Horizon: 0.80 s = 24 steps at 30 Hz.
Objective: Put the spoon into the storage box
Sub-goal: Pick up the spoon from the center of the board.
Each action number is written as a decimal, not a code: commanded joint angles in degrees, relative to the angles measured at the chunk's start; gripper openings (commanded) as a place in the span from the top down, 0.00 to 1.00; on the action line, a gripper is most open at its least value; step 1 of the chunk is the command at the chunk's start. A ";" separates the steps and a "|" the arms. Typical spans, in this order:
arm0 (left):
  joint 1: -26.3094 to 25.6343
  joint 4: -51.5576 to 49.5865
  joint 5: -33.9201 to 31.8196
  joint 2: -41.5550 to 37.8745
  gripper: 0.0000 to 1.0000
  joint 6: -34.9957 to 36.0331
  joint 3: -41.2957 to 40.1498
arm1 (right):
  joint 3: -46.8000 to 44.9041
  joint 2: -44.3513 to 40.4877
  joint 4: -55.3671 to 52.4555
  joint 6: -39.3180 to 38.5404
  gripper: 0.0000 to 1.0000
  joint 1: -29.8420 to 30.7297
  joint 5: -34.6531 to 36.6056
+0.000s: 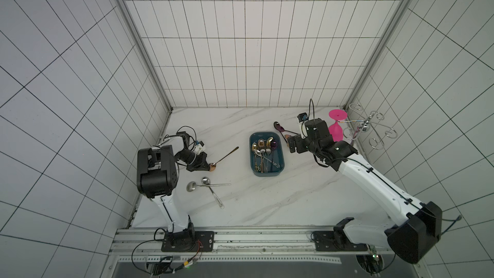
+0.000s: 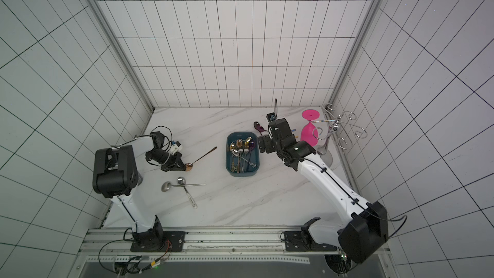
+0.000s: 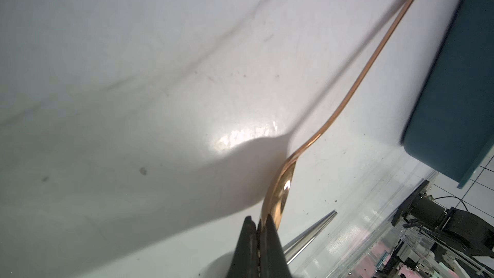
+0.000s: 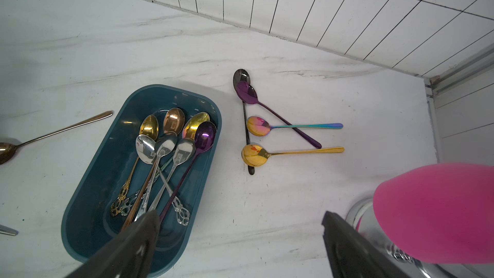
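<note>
**Ana:** Top views first. Where is the spoon?

**Ben:** In both top views the copper spoon (image 1: 226, 157) lies between the left edge of the tabletop (image 1: 267, 209) and the storage box. Its bowl is toward that edge and its handle slants to the back right. The handle tip ends near the storage box (image 1: 267, 174) without touching it.

**Ana:** And the box?

**Ben:** About mid-tabletop, a little toward the back edge. A bundle of spoons (image 1: 263, 151) lies inside, bowls toward the back.

**Ana:** The claws?

**Ben:** The left gripper (image 1: 209, 167) sits at the copper bowl. The right gripper (image 1: 290, 144) hangs just beside the box's right wall, spread wide. Nearer the front edge lie two silver spoons (image 1: 211, 186), crossed. At the back right corner a pink goblet (image 1: 335, 129) is beside a wire rack (image 1: 368, 125).

**Ana:** Left wrist view?

**Ben:** The claw's fingers (image 3: 246, 250) are pressed together on the tip of the copper bowl, which is turned on edge between them. The handle curves away toward the box's teal wall. A silver handle tip (image 3: 320, 223) shows just beside the claw. Whether the spoon is off the tabletop, I cannot tell.

**Ana:** Right wrist view?

**Ben:** The right claw's two fingers stand far apart, over tabletop. One covers the box's near end. Between box and goblet, toward the back edge, lie four coloured spoons (image 4: 256, 127), overlapping.
</note>
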 commanded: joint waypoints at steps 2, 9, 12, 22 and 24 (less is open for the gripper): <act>-1.67 -2.45 -1.48 -4.10 1.00 2.62 4.81 | 1.08 0.75 0.84 -3.02 0.01 1.53 -2.88; -7.25 -9.22 -0.82 -5.14 1.00 5.89 15.10 | 1.19 0.86 4.48 -13.99 0.00 7.40 -1.13; -9.63 -12.23 -2.73 -4.97 1.00 7.18 20.34 | 0.88 0.75 6.62 -23.41 0.00 11.29 -0.82; -20.25 -7.95 -16.57 -10.50 1.00 18.95 26.57 | 10.70 7.25 -3.94 -33.24 0.13 14.56 -11.48; -23.14 -6.77 -20.04 -11.63 1.00 23.83 25.82 | 12.69 8.69 -6.38 -31.98 0.14 14.58 -13.40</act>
